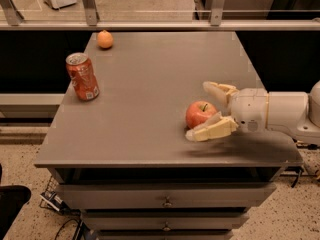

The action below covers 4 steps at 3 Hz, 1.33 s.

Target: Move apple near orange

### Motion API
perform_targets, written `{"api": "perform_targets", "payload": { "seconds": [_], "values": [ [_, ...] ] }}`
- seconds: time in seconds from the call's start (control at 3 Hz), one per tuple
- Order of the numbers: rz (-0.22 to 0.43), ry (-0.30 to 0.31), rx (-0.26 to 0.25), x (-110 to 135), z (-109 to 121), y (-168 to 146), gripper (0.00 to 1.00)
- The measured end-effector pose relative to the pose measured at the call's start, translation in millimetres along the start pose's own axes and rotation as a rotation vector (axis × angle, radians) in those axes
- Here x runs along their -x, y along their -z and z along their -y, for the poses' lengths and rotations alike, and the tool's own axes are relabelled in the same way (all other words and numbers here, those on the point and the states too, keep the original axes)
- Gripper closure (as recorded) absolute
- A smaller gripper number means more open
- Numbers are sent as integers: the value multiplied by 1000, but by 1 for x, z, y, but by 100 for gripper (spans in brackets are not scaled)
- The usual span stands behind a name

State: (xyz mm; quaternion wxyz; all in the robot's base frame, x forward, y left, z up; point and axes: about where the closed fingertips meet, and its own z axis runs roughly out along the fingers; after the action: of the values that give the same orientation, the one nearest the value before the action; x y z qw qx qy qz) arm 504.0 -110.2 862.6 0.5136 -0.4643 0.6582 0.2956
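The red-pink apple with a short dark stem sits on the grey table top, right of centre near the front. My gripper reaches in from the right, open, with one finger behind the apple and the other in front of it, so the apple lies between them. The small orange rests at the far left corner of the table, well away from the apple.
A red soda can stands upright on the left side of the table, between the orange and the front edge. A metal railing runs along the back. Drawers sit below the front edge.
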Motion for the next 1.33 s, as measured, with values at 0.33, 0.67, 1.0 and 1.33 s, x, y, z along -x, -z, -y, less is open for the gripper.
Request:
{"api": "perform_targets", "payload": {
  "seconds": [0.33,0.67,1.0,1.33],
  "values": [
    [0,-2,15,-8,-6,-9,38],
    [1,1,19,-6,-7,-11,62],
    [1,3,23,-5,-9,-13,85],
    [1,5,26,-4,-10,-14,100]
  ]
}}
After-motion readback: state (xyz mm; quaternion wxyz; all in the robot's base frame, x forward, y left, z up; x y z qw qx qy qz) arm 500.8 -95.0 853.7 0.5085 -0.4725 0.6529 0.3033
